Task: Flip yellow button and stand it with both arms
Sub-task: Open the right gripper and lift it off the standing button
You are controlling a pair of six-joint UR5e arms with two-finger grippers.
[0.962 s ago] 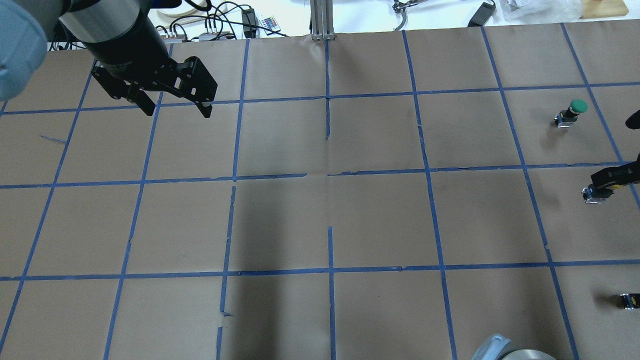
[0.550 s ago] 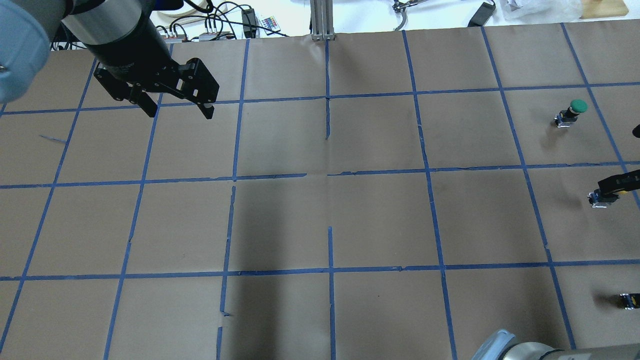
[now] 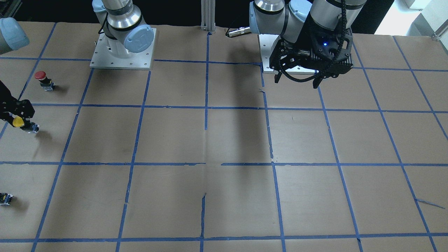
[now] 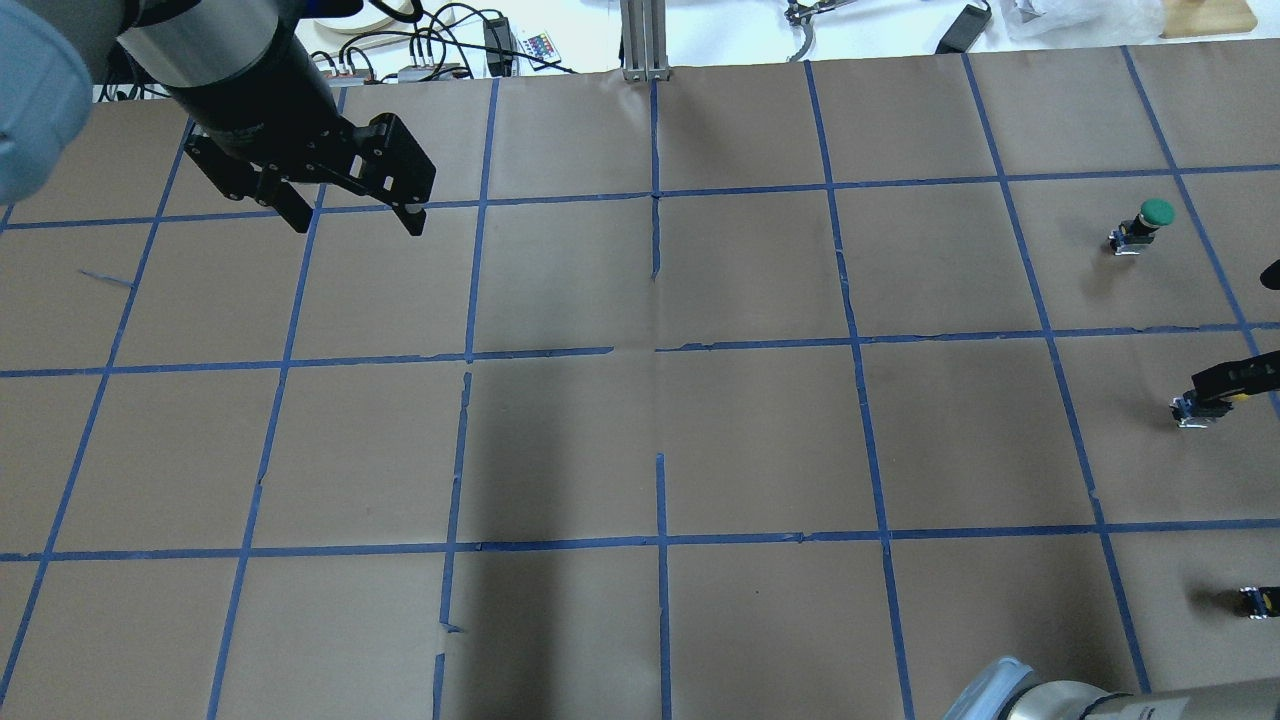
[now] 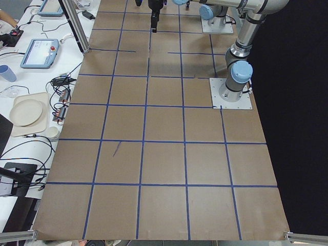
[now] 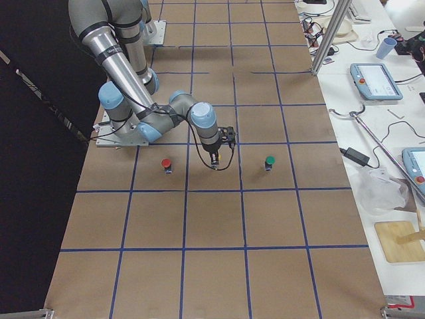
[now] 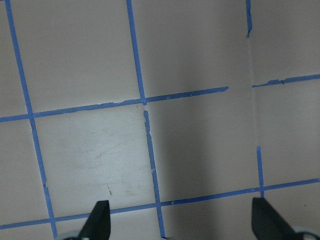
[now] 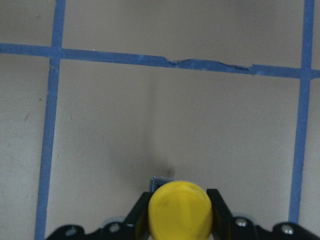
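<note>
Since half a second ago, the yellow button [image 8: 180,209] has been carried slightly nearer the robot. It is clamped between the right gripper's [image 4: 1215,385] fingers [image 8: 141,212], low over the table [image 4: 640,450], between the green button [image 4: 1157,211] and the red button [image 3: 41,75]. The left gripper's [image 4: 355,222] fingers [image 7: 98,220] are spread wide and empty, well apart from it.

**Silver Arms, Blue Caps, Black Grippers**

Left arm [image 3: 327,14] and right arm [image 3: 119,15]: silver-grey tubes, light blue joint caps [image 3: 140,38], white square bases [image 3: 105,59]. Left gripper [image 3: 296,83] is black, with a blue light [image 3: 325,44] glowing on it and a braided black cable [image 3: 344,17] running up from it.
</note>
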